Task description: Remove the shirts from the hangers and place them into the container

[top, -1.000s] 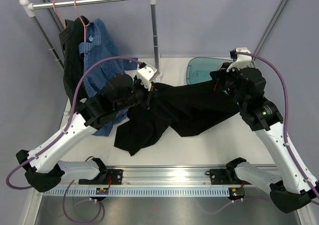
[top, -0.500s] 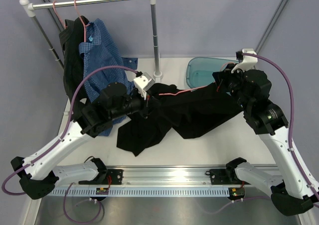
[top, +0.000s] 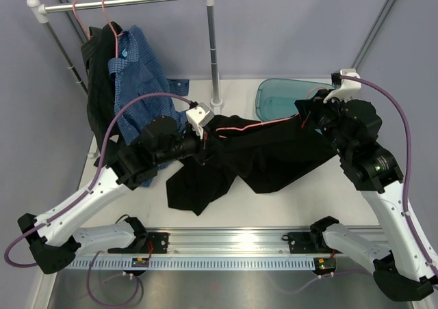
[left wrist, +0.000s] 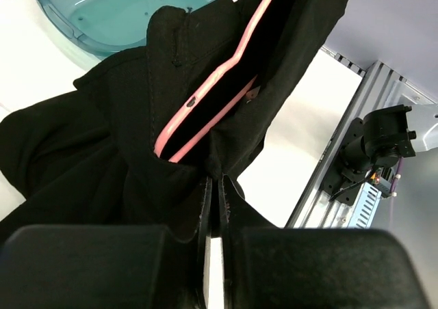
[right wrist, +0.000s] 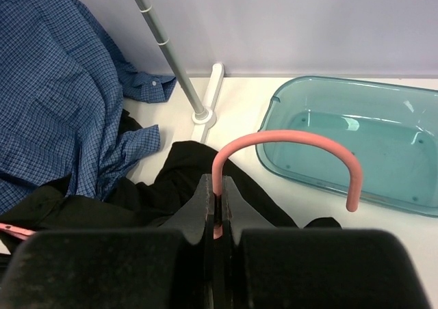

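Compared with one second ago, we find the right pincer (top: 306, 115) displaced further right, away from the left pincer (top: 207, 140), which has dropped slightly toward the near edge. The black shirt (top: 274, 160) between them is pulled flatter. A length of the pink hanger (top: 236, 128) now shows along the shirt's upper edge, where cloth covered it before. The right pincer is fully closed on the hanger's neck just below the hook (right wrist: 287, 139), which arches up and to the right of the fingers. The left pincer is closed on a fold of the black shirt, and the hanger's shoulder lies just beyond its fingertips, inside the garment. The shirt spans both pincers, with its lower part draped on the bench (top: 274, 206). The container (top: 277, 98) sits at the far right of the bench, near the right pincer. The blue shirt (top: 137, 76) and a second black shirt (top: 99, 90) hang on the rail (top: 123, 1).
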`<state>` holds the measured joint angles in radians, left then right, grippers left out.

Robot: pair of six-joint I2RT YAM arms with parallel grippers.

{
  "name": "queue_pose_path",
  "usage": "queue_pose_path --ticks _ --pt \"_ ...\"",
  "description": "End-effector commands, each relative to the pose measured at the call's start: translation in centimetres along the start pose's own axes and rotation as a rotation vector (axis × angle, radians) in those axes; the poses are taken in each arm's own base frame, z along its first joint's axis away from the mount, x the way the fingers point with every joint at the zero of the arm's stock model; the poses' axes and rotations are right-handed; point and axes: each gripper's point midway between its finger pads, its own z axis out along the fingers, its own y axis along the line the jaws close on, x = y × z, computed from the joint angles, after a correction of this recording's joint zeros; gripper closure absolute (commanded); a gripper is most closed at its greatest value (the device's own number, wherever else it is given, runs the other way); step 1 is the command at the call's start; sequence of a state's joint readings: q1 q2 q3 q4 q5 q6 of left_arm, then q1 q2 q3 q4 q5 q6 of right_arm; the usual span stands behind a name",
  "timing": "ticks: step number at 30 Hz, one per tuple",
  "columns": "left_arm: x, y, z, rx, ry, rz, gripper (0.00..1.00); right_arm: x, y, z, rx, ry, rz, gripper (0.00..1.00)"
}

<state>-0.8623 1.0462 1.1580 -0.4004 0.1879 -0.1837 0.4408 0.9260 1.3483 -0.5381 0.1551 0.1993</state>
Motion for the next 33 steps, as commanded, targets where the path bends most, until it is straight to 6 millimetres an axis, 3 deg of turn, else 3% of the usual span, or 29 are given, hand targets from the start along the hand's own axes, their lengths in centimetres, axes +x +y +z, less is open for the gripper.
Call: queue_pose_path --ticks 1,10,15,18,19,21,22,23,26,33 --pt "0.4 -0.4 -0.2 0.024 0.007 -0.005 1.0 -4.7 1.4 -2.0 -0.061 -0.154 0.063 1.0" --pt "3.4 1.0 0.6 -0.03 0.088 -0.025 1.0 -6.8 1.6 -3.9 -0.076 -0.211 0.078 1.0" --pt "2.2 0.5 0.3 -0.008 0.046 -0.023 0.98 -6.3 1.5 -3.9 -0.073 -0.199 0.079 1.0" --pt "0.8 -0.4 -0.5 0.027 0.0 -0.014 0.81 -5.9 1.3 -3.8 -0.068 -0.193 0.075 1.0" --pt "0.5 -0.5 -0.7 0.031 -0.011 -0.009 0.61 -5.7 1.3 -3.7 -0.065 -0.189 0.075 1.0" --pt "-0.2 -0.7 -1.3 0.033 -0.037 0.007 0.43 -5.6 1.4 -3.7 -0.071 -0.187 0.075 1.0" --pt "-0.4 -0.6 -1.8 0.027 -0.044 0.022 0.26 -5.4 1.5 -3.6 -0.079 -0.18 0.072 1.0" --pt "-0.6 -0.7 -2.2 0.025 -0.048 0.033 0.2 -5.4 1.6 -3.6 -0.086 -0.178 0.069 1.0" --pt "-1.6 -0.5 -3.7 -0.001 -0.062 0.08 0.11 -4.9 1.8 -3.3 -0.099 -0.164 0.061 1.0" --pt "-4.0 -1.1 -6.6 -0.001 -0.084 0.17 0.09 -2.4 2.6 -2.2 -0.154 -0.104 0.033 1.0"
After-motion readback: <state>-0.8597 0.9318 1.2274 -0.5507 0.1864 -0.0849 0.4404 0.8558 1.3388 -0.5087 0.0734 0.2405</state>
